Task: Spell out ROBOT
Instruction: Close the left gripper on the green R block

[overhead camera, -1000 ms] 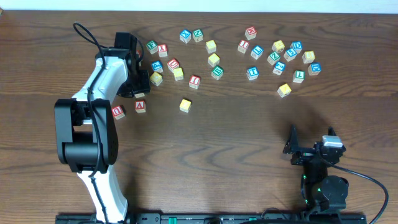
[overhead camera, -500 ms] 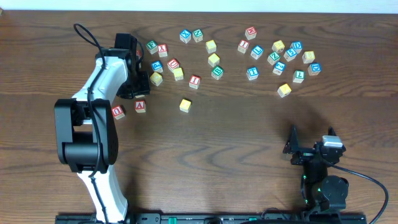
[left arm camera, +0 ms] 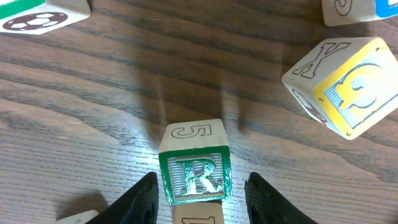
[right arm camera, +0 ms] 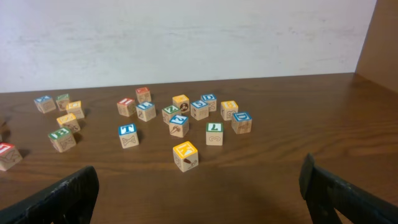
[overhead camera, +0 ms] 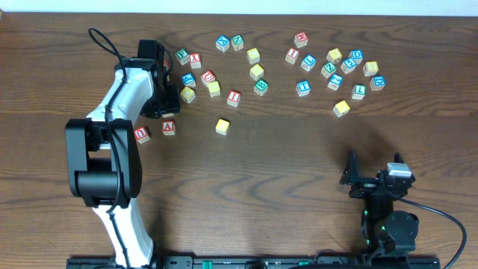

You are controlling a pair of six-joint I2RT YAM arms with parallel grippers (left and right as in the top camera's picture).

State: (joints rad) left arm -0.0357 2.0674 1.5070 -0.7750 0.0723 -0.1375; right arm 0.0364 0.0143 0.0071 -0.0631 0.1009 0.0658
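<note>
- No visible shift over the last second: nothing moved, so no progress on the spelling and no letter row laid out yet.
- Left pincer [left arm camera: 200,180] half closed around the green-bordered R cube [left arm camera: 194,176], fingers [left arm camera: 140,202] at two opposite sides, not yet gripping, toward the far-left corner of the bench [overhead camera: 284,164].
- Right pincer [right arm camera: 199,168] spread wide, empty, near the front-right corner.

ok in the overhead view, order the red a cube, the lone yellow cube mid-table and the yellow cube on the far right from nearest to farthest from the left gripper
From the left gripper:
1. red A cube, right beside it, on the robot's side.
2. lone yellow cube, off to its right, mid-table.
3. far yellow cube, below the right-hand cluster.
</note>
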